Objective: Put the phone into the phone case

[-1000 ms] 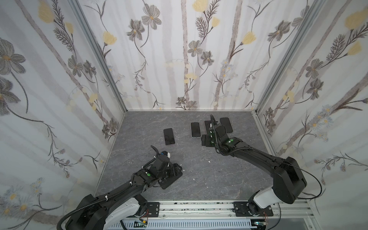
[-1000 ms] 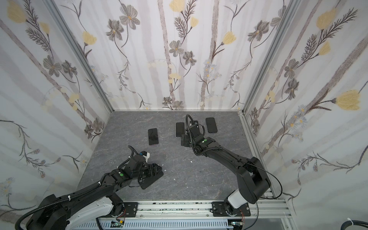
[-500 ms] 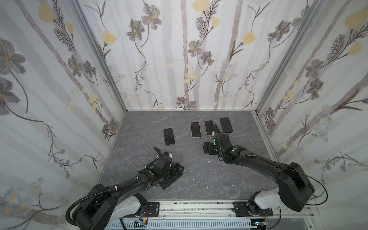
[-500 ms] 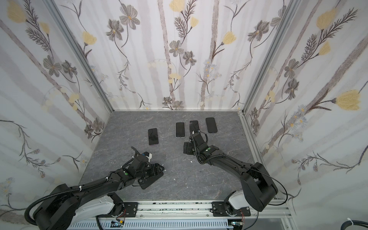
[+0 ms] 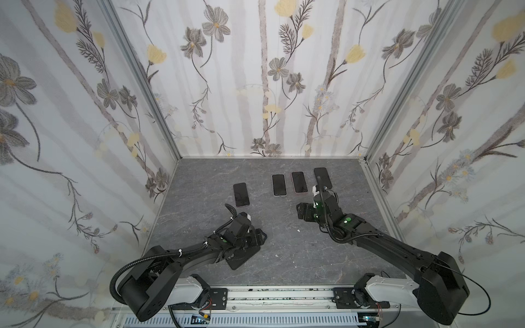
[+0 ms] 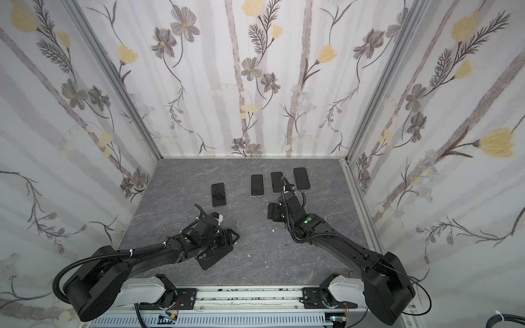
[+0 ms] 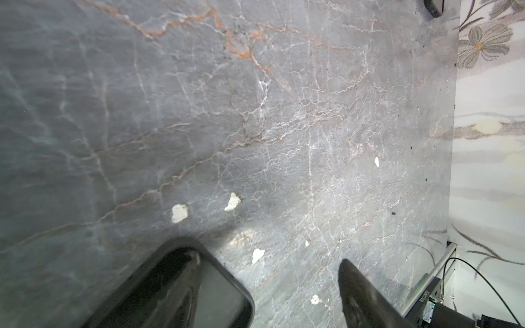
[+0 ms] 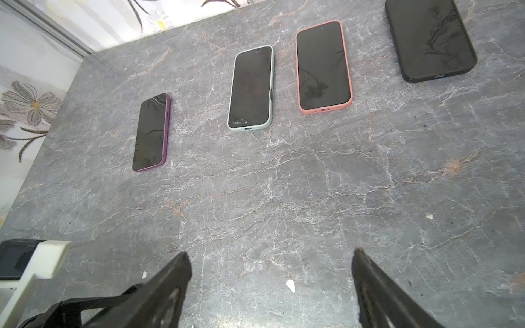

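Observation:
A black phone case [image 5: 240,257] [image 6: 216,257] lies near the table's front, partly under my left gripper [image 5: 255,238]. In the left wrist view the case [image 7: 221,301] shows two rounded corners. One finger [image 7: 181,284] lies over its hollow, the other [image 7: 363,298] stands apart over bare table. That gripper [image 7: 270,284] is open. A thin purple-edged phone [image 5: 241,194] [image 8: 152,132] lies flat, screen up, further back. My right gripper [image 5: 302,210] [image 8: 271,269] hovers open over bare table, short of the row of phones.
Three cased phones lie in a row at the back: mint [image 8: 251,88], pink [image 8: 324,66] and black [image 8: 430,37]. Small white flecks [image 7: 179,212] dot the grey marble table [image 5: 284,250]. Flowered walls close in three sides.
My right gripper has drawn back from over the pink-cased phone toward the table's middle, leaving that phone lying uncovered. My left arm has sunk lower and its gripper has edged slightly right over the case.

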You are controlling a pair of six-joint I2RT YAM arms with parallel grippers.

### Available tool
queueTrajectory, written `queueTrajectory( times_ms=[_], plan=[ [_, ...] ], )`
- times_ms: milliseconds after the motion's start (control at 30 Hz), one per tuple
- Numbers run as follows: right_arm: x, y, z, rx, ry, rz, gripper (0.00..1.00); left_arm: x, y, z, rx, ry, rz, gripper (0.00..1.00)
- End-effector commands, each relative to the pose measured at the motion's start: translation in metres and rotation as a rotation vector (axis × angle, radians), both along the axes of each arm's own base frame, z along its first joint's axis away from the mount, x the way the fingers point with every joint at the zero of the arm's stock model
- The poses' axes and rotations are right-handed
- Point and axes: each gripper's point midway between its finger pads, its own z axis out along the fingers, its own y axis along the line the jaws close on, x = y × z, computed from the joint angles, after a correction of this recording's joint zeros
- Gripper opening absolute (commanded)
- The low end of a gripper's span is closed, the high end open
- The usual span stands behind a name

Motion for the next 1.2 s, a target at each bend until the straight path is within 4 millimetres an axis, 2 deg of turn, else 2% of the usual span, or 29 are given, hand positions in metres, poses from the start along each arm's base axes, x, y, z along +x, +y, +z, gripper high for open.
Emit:
queueTrajectory(
  times_ms=[0,400,433,500,833,967,1167],
  plan=[
    [0.001,-0.007,0.01,-0.008,-0.039,-0.02,0.87,0.008,-0.011,0.005,-0.006,-0.034,-0.037,0.77],
    [-0.006,-0.034,0.037,-0.024,-0.129,-0.089,0.88,0.017,-0.06,0.006,-0.038,-0.034,-0.137,0.78],
    [-0.01,-0.037,0.028,-0.038,-0.117,-0.091,0.88,0.017,-0.065,0.004,-0.04,-0.028,-0.147,0.78],
    [-0.011,-0.042,0.028,-0.046,-0.122,-0.103,0.87,0.019,-0.074,0.001,-0.048,-0.02,-0.167,0.78],
    [-0.014,-0.057,0.043,-0.059,-0.166,-0.139,0.88,0.035,-0.121,0.004,-0.066,-0.054,-0.267,0.78],
    [-0.016,-0.062,0.046,-0.067,-0.173,-0.147,0.87,0.04,-0.13,0.003,-0.064,-0.043,-0.284,0.78],
    [-0.019,-0.066,0.047,-0.07,-0.177,-0.155,0.88,0.046,-0.132,-0.003,-0.051,-0.02,-0.246,0.79]
  ],
)
